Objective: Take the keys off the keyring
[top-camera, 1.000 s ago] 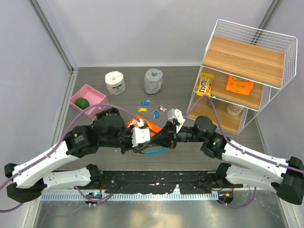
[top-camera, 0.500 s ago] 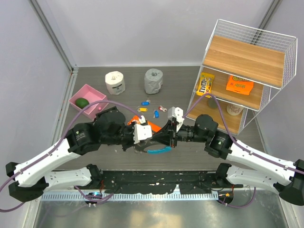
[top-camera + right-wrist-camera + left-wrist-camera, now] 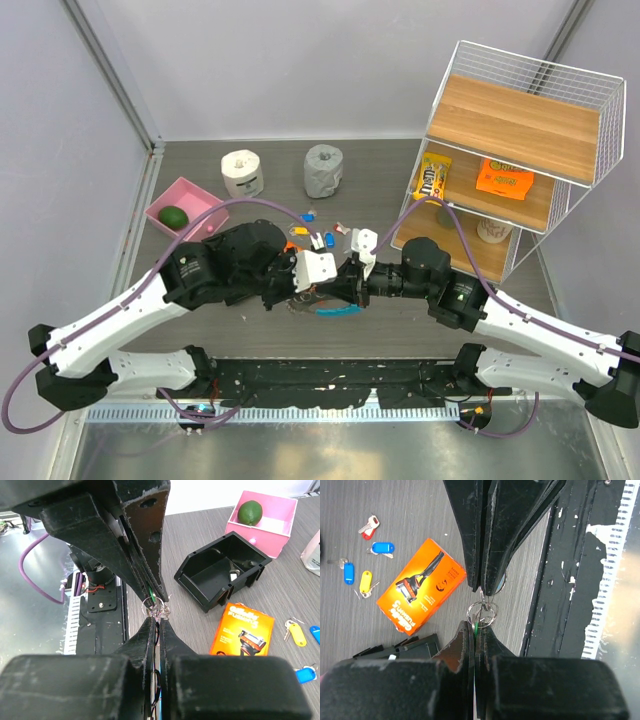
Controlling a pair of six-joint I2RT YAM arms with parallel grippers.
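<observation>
My left gripper [image 3: 310,295] and right gripper [image 3: 342,292] meet tip to tip above the table's near middle. Between them hangs a small cluster of silver wire rings [image 3: 482,614], also in the right wrist view [image 3: 156,607]. My left gripper [image 3: 476,629] is shut on a thin green tag [image 3: 477,626] joined to the rings. My right gripper [image 3: 159,622] is shut on the rings from the other side. The light-blue keyring band [image 3: 335,310] hangs just under the tips. The grey key cluster is hidden.
An orange razor box [image 3: 420,592] and a black bin [image 3: 220,572] lie behind the grippers. Loose blue, yellow and red tagged keys [image 3: 382,547] lie beyond. A pink box with a lime [image 3: 185,205], two rolls [image 3: 243,172] and a wire shelf [image 3: 520,150] stand farther back.
My left wrist has swung right and toward the table's back, and the meeting point has shifted slightly back. Both grippers stay shut at the ring cluster.
</observation>
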